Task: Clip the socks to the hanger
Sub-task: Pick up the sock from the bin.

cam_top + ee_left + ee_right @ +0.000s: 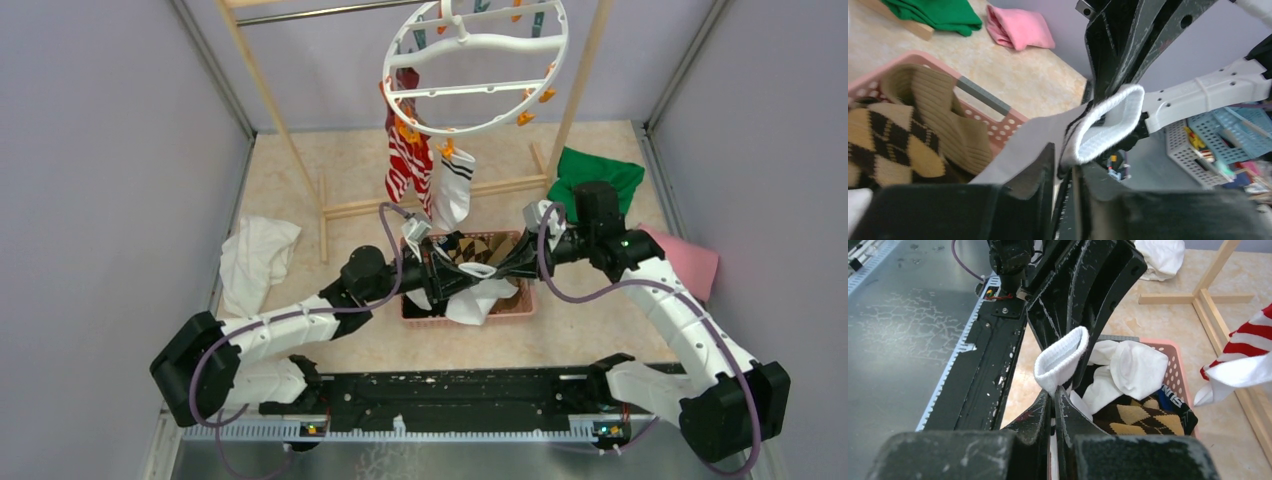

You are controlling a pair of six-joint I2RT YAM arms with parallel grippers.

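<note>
Both grippers meet over the pink basket (512,312), which sits on the surface between the arms and the wooden rack. A white sock (1060,357) hangs between them, its ribbed cuff bowed into a small open loop.

The right gripper (1054,395) reaches in from the right. Its fingers are pressed together on the near edge of that cuff, so the loop stands just above its fingertips. The left gripper (1063,160) comes in from the left, directly opposite and almost tip to tip with the right one. Its fingers stand a narrow way apart with the cuff's other edge in the gap. Whether they pinch the fabric cannot be told.

Under the cuff, the basket holds a brown argyle sock (893,145) and bunched white socks.

The hanger (490,42) hangs from the rack's rail at the far side, well apart from both grippers. A red-and-white striped sock (408,160) and a white sock with black bands (455,190) are clipped to its near-left rim and dangle just beyond the basket.
</note>
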